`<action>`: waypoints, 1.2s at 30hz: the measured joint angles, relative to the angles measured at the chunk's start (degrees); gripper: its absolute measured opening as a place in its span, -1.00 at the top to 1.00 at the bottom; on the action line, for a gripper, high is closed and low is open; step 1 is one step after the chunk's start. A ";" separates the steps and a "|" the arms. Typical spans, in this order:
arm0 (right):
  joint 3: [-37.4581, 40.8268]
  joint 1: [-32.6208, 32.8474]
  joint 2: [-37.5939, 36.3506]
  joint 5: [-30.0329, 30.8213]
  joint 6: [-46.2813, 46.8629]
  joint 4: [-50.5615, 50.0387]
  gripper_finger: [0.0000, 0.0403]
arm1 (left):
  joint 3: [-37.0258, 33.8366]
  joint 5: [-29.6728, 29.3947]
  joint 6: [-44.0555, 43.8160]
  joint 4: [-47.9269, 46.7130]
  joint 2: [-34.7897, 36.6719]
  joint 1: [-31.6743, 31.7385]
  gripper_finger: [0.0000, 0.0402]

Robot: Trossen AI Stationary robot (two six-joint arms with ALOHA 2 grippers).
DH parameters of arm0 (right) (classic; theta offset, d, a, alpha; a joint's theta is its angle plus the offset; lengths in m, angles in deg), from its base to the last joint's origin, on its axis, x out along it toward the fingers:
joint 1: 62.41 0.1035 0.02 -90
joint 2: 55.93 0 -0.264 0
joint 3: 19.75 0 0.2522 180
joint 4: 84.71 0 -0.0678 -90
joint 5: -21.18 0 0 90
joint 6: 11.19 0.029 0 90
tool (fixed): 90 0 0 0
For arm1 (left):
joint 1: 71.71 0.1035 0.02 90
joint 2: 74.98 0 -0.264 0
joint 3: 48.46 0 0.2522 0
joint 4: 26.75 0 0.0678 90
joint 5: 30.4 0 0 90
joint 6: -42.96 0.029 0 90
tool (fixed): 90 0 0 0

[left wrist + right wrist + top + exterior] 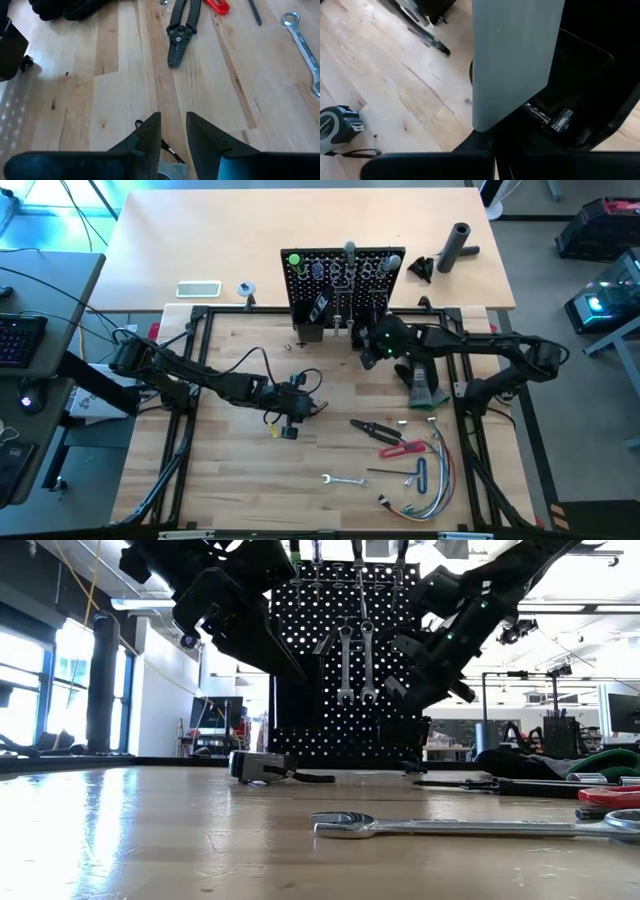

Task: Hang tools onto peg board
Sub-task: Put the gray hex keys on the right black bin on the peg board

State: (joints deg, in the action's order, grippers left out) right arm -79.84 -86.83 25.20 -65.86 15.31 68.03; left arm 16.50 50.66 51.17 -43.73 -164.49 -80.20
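1. High view: we see the peg board (pixel 345 280) upright at the far edge of the work surface, with tools already hung on it. Our right gripper (pixel 372 345) sits just in front of the board's base, right of centre. Our left gripper (pixel 290 408) hangs over mid-table, well apart from the board. The loose tools lie nearer the front: pliers (pixel 378 430), a red-handled tool (pixel 402 449), a wrench (pixel 342 479) and a hex key (pixel 418 474). They lie to the right of the left gripper and toward the front edge. We judge the left arm the nearer one for the next pick.

2. Low view: two wrenches hang side by side on the board (pixel 345 660), long axes vertical. The loose wrench (pixel 470 827) lies flat, its long axis running across the view. A tape measure (pixel 258 765) rests near the board's foot.

3. Left wrist view: the left fingers (pixel 150 132) stand partly apart with nothing between them. The pliers (pixel 179 32) lie ahead, their long axis roughly in line with the gripper's forward direction, the wrench (pixel 305 47) off to one side.

4. Right wrist view: the right fingers are closed. A flat grey piece (pixel 512 60) fills the view ahead of them; whether it is gripped, we cannot tell. The tape measure (pixel 337 127) lies beside.
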 joint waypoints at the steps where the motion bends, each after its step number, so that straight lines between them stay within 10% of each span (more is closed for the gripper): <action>1: 0.00 -0.03 0.00 0.02 0.00 0.08 0.96 | 0.00 -0.01 -0.02 -0.03 0.00 0.00 0.58; 20: 0.00 -0.05 -0.07 0.22 0.58 2.20 0.95 | 0.00 1.76 0.00 1.09 0.00 0.17 0.58; 36: 0.00 -0.03 -0.09 -0.22 2.21 2.19 0.95 | 0.00 -4.94 7.41 29.91 -6.14 10.11 0.58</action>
State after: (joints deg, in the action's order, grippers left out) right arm -79.84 -86.86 25.11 -66.08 17.53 70.22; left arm 16.50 45.72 58.58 -13.81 -170.63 -70.09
